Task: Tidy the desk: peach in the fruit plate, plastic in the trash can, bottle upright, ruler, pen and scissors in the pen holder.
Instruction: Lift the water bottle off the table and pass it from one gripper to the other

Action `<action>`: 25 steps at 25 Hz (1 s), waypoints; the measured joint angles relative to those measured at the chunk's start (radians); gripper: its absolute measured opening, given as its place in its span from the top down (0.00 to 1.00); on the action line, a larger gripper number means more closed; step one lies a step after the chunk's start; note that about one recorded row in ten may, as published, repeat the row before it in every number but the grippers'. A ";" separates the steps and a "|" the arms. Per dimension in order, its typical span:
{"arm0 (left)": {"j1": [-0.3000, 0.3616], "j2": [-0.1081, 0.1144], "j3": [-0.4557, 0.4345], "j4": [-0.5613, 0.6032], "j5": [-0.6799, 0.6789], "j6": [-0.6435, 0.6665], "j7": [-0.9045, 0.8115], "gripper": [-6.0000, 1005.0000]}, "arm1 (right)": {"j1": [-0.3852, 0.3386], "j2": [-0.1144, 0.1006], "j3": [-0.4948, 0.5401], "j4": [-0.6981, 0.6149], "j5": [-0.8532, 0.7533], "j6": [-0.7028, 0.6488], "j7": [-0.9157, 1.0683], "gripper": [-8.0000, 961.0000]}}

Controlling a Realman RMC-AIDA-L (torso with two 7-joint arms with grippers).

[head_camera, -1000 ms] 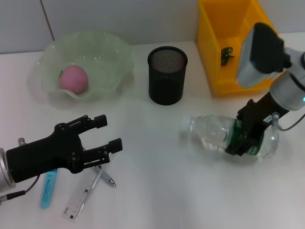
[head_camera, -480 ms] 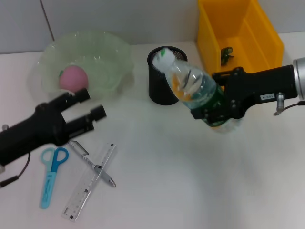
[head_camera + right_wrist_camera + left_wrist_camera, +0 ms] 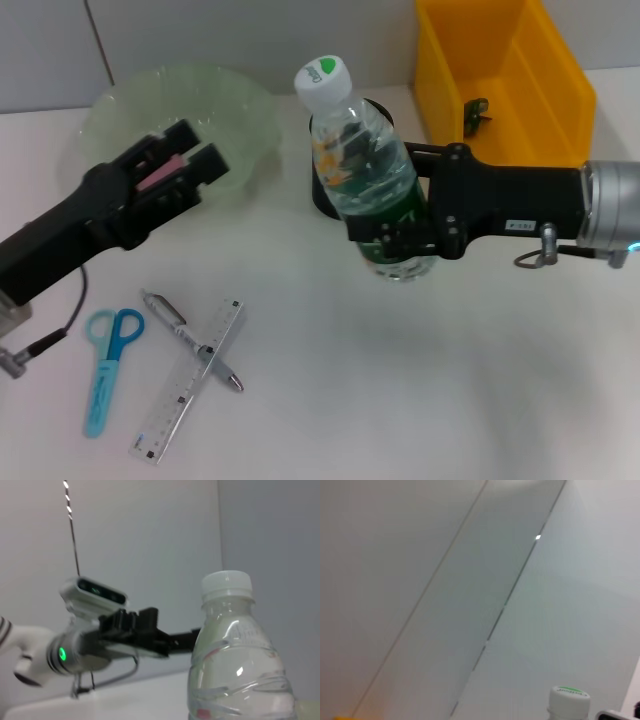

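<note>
Standing nearly upright, bottle (image 3: 372, 180) with its cap (image 3: 322, 80) pointing up and leaning slightly toward the wall, long axis close to vertical, just in front of the pen holder (image 3: 322, 190). Clamping its lower green-labelled part, right gripper (image 3: 405, 232). Hovering left of the pen holder over the fruit plate (image 3: 240, 120), left gripper (image 3: 185, 160), jaws apart. Lying on the white desk (image 3: 400, 400) well left of the pen holder: scissors (image 3: 105, 365), ruler (image 3: 190, 380), pen (image 3: 185, 335).

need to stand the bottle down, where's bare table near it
Bare table lies in front of the bottle held in the right hand, out to the near right corner. Crowded: the pen holder behind it, the yellow bin at far right, and the ruler, pen and scissors at near left.
</note>
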 joint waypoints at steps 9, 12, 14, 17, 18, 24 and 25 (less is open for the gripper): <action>-0.045 -0.010 0.018 -0.035 -0.002 0.024 0.038 0.19 | 0.078 0.005 -0.013 0.173 0.021 -0.006 -0.064 0.18; -0.052 -0.011 0.021 -0.042 -0.002 0.029 0.050 0.19 | 0.091 0.005 -0.014 0.189 0.021 -0.006 -0.065 0.18; -0.057 -0.011 0.023 -0.047 -0.003 0.033 0.058 0.19 | 0.105 0.006 -0.022 0.207 0.022 -0.006 -0.065 0.18; -0.062 -0.011 0.023 -0.047 -0.003 0.037 0.066 0.19 | 0.112 0.007 -0.028 0.218 0.022 -0.005 -0.065 0.18; -0.070 -0.011 0.025 -0.048 -0.003 0.040 0.072 0.19 | 0.117 0.008 -0.030 0.226 0.022 -0.003 -0.065 0.17; -0.085 -0.010 0.026 -0.054 -0.004 0.044 0.082 0.19 | 0.129 0.009 -0.041 0.244 0.023 0.004 -0.066 0.17; -0.085 -0.010 0.026 -0.054 -0.004 0.044 0.082 0.19 | 0.129 0.009 -0.041 0.244 0.023 0.004 -0.066 0.17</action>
